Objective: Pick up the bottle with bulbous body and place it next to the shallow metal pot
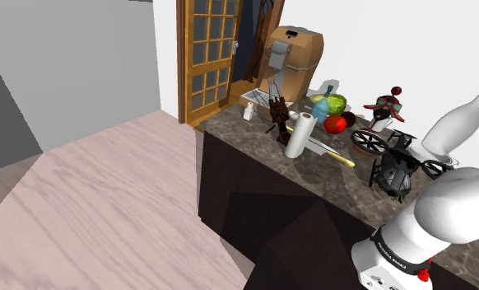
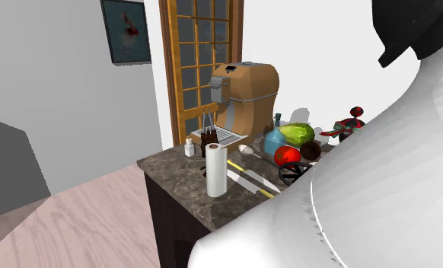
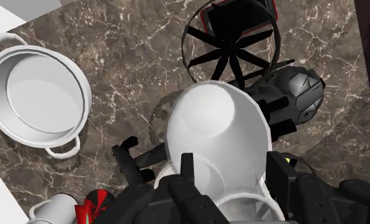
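Since the wrist view looks down along the hand, the bottle (image 3: 219,127) is easy to find. It's plain white with a fat round body, sitting right between the two black fingers (image 3: 187,170) of the gripper (image 3: 234,168). They're clamped on it from both sides, so it's properly gripped, not loose. Its wide end sticks out past the fingertips over the dark marble counter (image 3: 126,38), and I honestly can't tell if it's touching the stone or hanging above it.

Off to one side, with a strip of bare marble showing between them, is the shallow pot (image 3: 41,95), drawn whitish grey with two loop handles. On the bottle's other side are a black spoked ring (image 3: 231,44) and a black helmet-looking lump (image 3: 301,95), the lump just beside the bottle as seen from the wrist. Down by the fingers on the pot's side are a white cup (image 3: 50,210) and a red-and-green thing (image 3: 93,207).

Further along the counter in the shoulder view:
- an upright paper towel roll (image 1: 298,136)
- a blue flask (image 1: 321,107) next to something green (image 1: 337,103)
- a red round fruit (image 1: 335,124)
- a brown coffee machine (image 1: 294,53) at the far end, by a wooden door with glass panes (image 1: 209,58)

The arm's white links (image 1: 452,210) rise from the stand at that view's lower right
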Action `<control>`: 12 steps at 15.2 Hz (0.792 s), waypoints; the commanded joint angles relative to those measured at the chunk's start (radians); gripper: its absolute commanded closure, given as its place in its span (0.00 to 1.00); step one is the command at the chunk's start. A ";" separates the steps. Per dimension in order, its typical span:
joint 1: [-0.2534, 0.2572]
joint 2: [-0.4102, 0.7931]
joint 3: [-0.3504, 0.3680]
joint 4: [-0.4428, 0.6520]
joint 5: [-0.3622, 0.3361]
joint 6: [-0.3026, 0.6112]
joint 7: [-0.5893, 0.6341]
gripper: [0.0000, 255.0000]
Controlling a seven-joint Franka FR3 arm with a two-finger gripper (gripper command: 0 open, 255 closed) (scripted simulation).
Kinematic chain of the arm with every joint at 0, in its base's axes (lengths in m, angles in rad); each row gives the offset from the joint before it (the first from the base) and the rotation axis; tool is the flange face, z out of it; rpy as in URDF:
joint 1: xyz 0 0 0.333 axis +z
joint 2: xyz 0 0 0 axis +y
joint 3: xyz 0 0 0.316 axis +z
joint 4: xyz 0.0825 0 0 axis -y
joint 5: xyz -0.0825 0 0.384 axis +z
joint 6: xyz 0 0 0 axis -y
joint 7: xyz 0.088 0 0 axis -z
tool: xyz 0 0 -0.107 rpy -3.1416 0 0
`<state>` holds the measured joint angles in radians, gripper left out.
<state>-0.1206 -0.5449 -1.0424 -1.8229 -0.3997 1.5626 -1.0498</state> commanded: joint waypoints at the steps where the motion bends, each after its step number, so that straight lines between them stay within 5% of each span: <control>1: 0.039 0.029 -0.088 0.038 0.002 0.017 -0.057 1.00; 5: 0.179 0.080 -0.312 0.128 0.013 0.046 -0.156 1.00; 12: 0.539 -0.017 -0.692 0.358 -0.085 0.023 -0.239 1.00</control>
<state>0.3568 -0.5333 -1.6769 -1.5079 -0.4582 1.5912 -1.2776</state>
